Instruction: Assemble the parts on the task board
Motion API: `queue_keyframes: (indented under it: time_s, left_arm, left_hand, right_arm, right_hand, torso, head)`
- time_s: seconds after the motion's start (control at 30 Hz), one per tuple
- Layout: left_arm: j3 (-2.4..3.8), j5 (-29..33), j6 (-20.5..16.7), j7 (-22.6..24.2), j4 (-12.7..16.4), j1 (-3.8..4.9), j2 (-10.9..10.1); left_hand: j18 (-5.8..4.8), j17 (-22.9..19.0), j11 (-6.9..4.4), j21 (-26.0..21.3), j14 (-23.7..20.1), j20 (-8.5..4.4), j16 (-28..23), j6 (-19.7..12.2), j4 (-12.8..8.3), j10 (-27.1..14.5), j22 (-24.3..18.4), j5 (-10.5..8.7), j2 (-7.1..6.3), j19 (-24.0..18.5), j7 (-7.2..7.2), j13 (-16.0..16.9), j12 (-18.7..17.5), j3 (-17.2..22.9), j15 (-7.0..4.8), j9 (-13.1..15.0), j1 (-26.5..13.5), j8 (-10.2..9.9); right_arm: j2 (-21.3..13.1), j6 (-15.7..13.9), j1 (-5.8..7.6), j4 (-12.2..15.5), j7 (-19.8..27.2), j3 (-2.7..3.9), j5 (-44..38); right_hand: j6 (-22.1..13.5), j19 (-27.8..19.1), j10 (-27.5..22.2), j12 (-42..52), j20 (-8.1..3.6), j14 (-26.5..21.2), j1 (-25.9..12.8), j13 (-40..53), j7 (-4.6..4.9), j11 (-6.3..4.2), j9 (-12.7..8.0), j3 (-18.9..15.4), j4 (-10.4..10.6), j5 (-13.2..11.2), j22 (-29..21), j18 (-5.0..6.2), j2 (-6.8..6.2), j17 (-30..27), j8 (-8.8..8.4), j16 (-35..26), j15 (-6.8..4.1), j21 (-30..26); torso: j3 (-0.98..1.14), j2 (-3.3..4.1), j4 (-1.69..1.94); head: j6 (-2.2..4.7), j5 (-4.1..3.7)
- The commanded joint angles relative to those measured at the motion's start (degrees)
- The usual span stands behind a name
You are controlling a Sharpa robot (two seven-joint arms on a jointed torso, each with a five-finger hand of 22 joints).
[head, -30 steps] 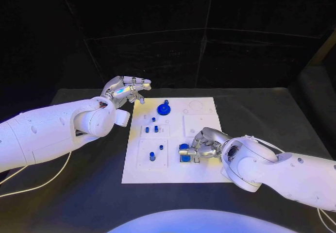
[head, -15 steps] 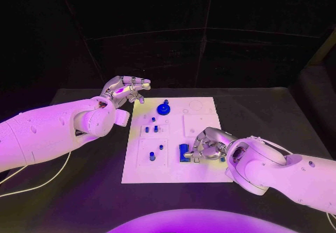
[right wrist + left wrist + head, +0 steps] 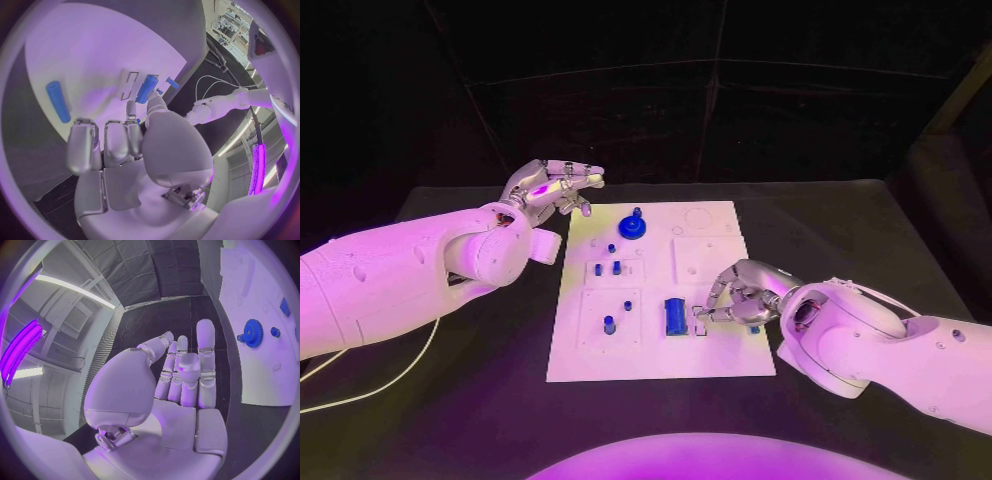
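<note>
The scene is bathed in magenta-violet light, brightest on the white arms and the board (image 3: 661, 290); the backdrop is left nearly black. Soft glare is seen on the left arm (image 3: 401, 275). In the left wrist view a glowing purple strip (image 3: 19, 347) and a white strip lamp (image 3: 75, 288) are seen overhead. Straight edges are bent toward both circles' rims, where detail is blurred.

left hand (image 3: 169, 405) empty, one finger bent, the others nearly straight, apparently off the task board (image 3: 262, 375) beside it.
</note>
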Motion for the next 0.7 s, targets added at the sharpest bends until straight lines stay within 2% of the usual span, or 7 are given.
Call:
queue_keyframes:
  time_s: [0.03, 0.13, 0.17, 0.27, 0.47, 0.6, 0.7]
  left_arm:
    - [0.01, 0.09, 0.65, 0.20, 0.02, 0.06, -0.11]
    - [0.01, 0.09, 0.60, 0.23, -0.05, 0.06, -0.13]
    - [0.01, 0.09, 0.61, 0.24, -0.07, 0.05, -0.11]
    - [0.00, 0.09, 0.63, 0.24, -0.13, 0.05, 0.01]
    - [-0.01, 0.09, 0.63, 0.20, -0.07, 0.05, 0.12]
    - [-0.02, 0.09, 0.60, 0.16, -0.08, 0.05, 0.07]
    - [-0.02, 0.09, 0.63, 0.16, -0.07, 0.05, 0.06]
  left_hand:
    - [0.39, -0.06, 0.02, -0.37, -0.29, -0.09, -0.10, -0.26, 0.02, -0.34, -0.06, -0.19, 0.59, -0.21, -0.03, 0.06, 0.27, -0.20, -0.05, -0.05, 0.01, 0.21]
    - [0.39, -0.06, 0.02, -0.37, -0.29, -0.09, -0.10, -0.26, 0.02, -0.34, -0.06, -0.19, 0.59, -0.21, -0.03, 0.06, 0.27, -0.20, -0.05, -0.05, 0.01, 0.21]
    - [0.39, -0.06, 0.02, -0.37, -0.29, -0.09, -0.10, -0.26, 0.02, -0.34, -0.06, -0.19, 0.59, -0.21, -0.03, 0.06, 0.27, -0.20, -0.05, -0.05, 0.01, 0.21]
    - [0.39, -0.06, 0.02, -0.37, -0.29, -0.09, -0.10, -0.26, 0.02, -0.34, -0.06, -0.19, 0.59, -0.21, -0.03, 0.06, 0.27, -0.20, -0.05, -0.05, 0.01, 0.21]
    - [0.39, -0.06, 0.02, -0.37, -0.29, -0.09, -0.10, -0.26, 0.02, -0.34, -0.06, -0.19, 0.59, -0.21, -0.03, 0.06, 0.27, -0.20, -0.05, -0.05, 0.01, 0.21]
    - [0.39, -0.06, 0.02, -0.37, -0.29, -0.09, -0.10, -0.26, 0.02, -0.34, -0.06, -0.19, 0.59, -0.21, -0.03, 0.06, 0.27, -0.20, -0.05, -0.05, 0.01, 0.21]
    - [0.39, -0.06, 0.02, -0.37, -0.29, -0.09, -0.10, -0.26, 0.02, -0.34, -0.06, -0.19, 0.59, -0.21, -0.03, 0.06, 0.27, -0.20, -0.05, -0.05, 0.01, 0.21]
  right_arm:
    - [-2.34, -2.87, 0.40, 0.71, 3.38, 0.05, 1.91]
    - [-5.10, -3.85, 0.59, 1.65, 4.51, 0.06, 2.75]
    - [-5.78, -3.98, 0.63, 1.90, 4.64, 0.06, 2.88]
    - [-8.35, -3.76, 0.73, 2.72, 4.65, 0.06, 3.21]
    - [-11.40, -1.50, 0.76, 2.96, 3.16, 0.04, 0.90]
    - [-11.94, 0.15, 0.75, 2.77, 2.12, 0.02, -1.27]
    - [-11.74, 2.84, 0.73, 2.41, 0.37, 0.01, -3.04]
  right_hand:
    - [-0.47, -0.05, -0.16, -0.50, 0.51, 1.03, 0.07, -0.16, 0.35, 0.44, -0.57, -0.53, -0.07, 1.30, -0.15, -0.54, 0.89, -0.22, -1.30, -0.32, 0.49, -0.31]
    - [-0.62, -0.12, -0.29, -0.74, 0.79, 0.97, 0.31, -0.31, 0.66, 0.72, -1.17, -0.82, -0.24, 2.55, -0.29, -0.48, 1.16, -0.53, -2.69, -0.48, 0.73, -0.42]
    - [-0.59, -0.14, -0.33, -0.80, 0.85, 0.96, 0.40, -0.36, 0.71, 0.76, -1.27, -0.85, -0.29, 2.82, -0.33, -0.47, 1.25, -0.58, -2.94, -0.52, 0.77, -0.44]
    - [-0.40, -0.17, -0.44, -1.03, 0.95, 0.91, 0.48, -0.54, 0.78, 0.83, -1.49, -0.97, -0.33, 3.27, -0.40, -0.45, 1.42, -0.80, -3.46, -0.63, 0.84, -0.49]
    - [0.83, -0.20, -0.51, -1.30, 1.07, 0.84, 0.93, -0.68, 0.72, 0.80, -1.90, -1.17, -0.57, 4.52, -0.43, -0.42, 1.84, -1.16, -4.45, -0.85, 0.88, -0.53]
    - [2.07, -0.15, -0.42, -1.34, 1.02, 0.83, 0.95, -0.63, 0.48, 0.63, -2.03, -1.45, -0.57, 4.76, -0.28, -0.43, 1.94, -1.24, -4.79, -0.92, 0.77, -0.48]
    - [2.98, -0.14, -0.37, -1.41, 0.96, 0.82, 0.47, -0.63, 0.31, 0.49, -2.12, -1.99, -0.30, 4.66, -0.27, -0.43, 1.78, -1.35, -5.08, -1.00, 0.67, -0.49]
  torso:
    - [0.00, -0.09, -0.24]
    - [0.06, -0.06, -0.38]
    - [0.07, -0.06, -0.34]
    - [0.07, -0.17, -0.51]
    - [0.08, -0.11, -0.55]
    - [0.16, -0.10, -0.62]
    - [0.10, -0.10, -0.57]
  head:
    - [0.25, -0.57]
    - [0.51, -1.00]
    - [0.60, -1.20]
    - [0.68, -1.45]
    - [0.68, -1.84]
    - [0.59, -1.75]
    - [0.50, -1.87]
